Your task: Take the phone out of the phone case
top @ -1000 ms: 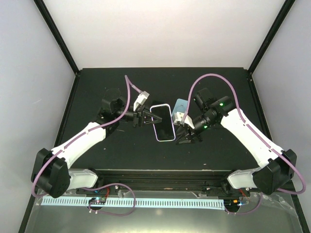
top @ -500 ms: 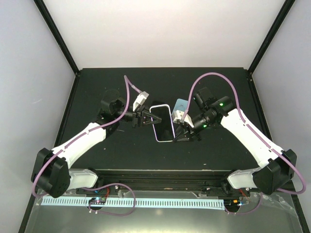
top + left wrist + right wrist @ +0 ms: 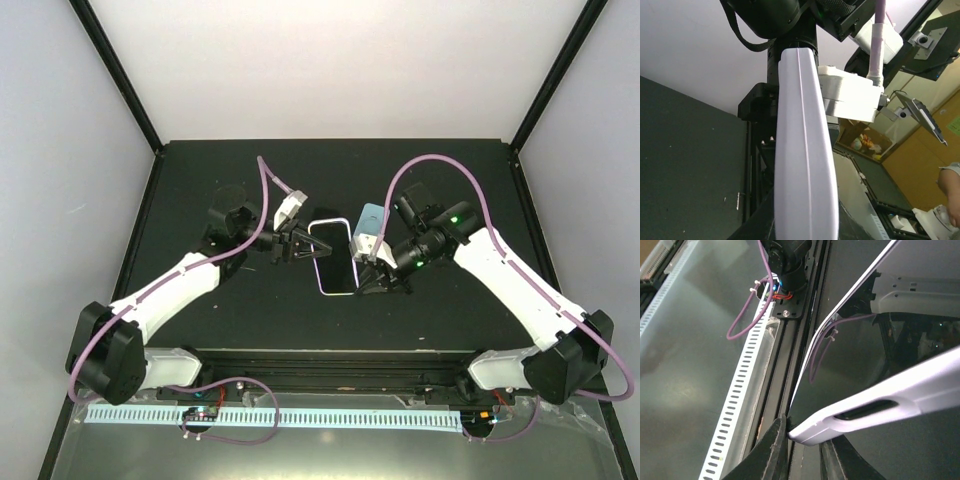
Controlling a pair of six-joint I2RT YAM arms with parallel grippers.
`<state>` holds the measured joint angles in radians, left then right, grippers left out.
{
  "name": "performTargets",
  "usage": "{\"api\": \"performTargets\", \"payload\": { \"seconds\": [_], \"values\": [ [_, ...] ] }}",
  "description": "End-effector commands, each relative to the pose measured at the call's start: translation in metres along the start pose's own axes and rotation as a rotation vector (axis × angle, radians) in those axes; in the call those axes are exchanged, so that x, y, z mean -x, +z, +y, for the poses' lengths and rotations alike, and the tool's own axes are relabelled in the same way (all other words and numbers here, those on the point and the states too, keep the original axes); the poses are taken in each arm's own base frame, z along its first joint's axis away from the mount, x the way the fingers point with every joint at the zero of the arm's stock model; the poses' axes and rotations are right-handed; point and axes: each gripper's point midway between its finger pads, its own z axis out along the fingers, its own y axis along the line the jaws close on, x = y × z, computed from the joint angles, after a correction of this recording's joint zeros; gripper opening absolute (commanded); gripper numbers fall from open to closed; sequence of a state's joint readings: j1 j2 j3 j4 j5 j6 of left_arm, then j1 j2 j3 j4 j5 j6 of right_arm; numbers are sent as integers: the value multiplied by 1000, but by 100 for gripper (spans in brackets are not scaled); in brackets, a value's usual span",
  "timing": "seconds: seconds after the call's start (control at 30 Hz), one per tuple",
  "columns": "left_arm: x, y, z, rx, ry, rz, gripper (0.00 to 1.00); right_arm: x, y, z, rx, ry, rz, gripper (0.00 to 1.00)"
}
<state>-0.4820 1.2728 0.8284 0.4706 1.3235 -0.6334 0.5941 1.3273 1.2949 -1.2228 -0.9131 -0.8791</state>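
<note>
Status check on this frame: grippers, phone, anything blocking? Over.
Left gripper shut on phone case edge. Right gripper pinching its near corner. Phone not yet out. No obstruction seen.

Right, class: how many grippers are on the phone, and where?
2. The left gripper holds the cased phone's left edge; the right gripper pinches its near right corner. No others visible.

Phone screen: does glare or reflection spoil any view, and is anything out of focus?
Right wrist: the phone screen mirrors a purple cable; the right gripper is soft up close. Left wrist: the phone case edge fills the middle, slightly blurred. Top external: even light, sharp.
</note>
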Motion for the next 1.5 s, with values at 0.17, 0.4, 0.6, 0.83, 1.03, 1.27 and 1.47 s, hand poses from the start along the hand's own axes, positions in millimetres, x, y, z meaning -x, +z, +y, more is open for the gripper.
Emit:
{"api": "performTargets", "payload": {
  "seconds": [0.17, 0.4, 0.6, 0.83, 1.03, 1.27, 1.47],
  "values": [
    [1, 7, -12, -75, 19, 34, 2, -5, -3, -15, -126, -223, 160, 18],
    [-5, 11, -12, -97, -6, 57, 2, 1, -7, -23, -162, -277, 178, 17],
    [-9, 14, -12, -120, -18, 78, 2, -2, -7, -28, -179, -288, 198, 17],
    [-12, 16, -19, -139, -8, 91, 2, 4, -9, -38, -213, -267, 193, 16],
    [-13, 16, -18, -128, -3, 91, 2, 17, -14, -50, -249, -209, 111, 18],
    [-13, 17, -16, -128, -11, 92, 2, 27, -26, -84, -342, -65, -37, 21],
    [-15, 20, -14, -137, -25, 101, 2, 28, -40, -106, -380, 35, -134, 23]
  ]
}}
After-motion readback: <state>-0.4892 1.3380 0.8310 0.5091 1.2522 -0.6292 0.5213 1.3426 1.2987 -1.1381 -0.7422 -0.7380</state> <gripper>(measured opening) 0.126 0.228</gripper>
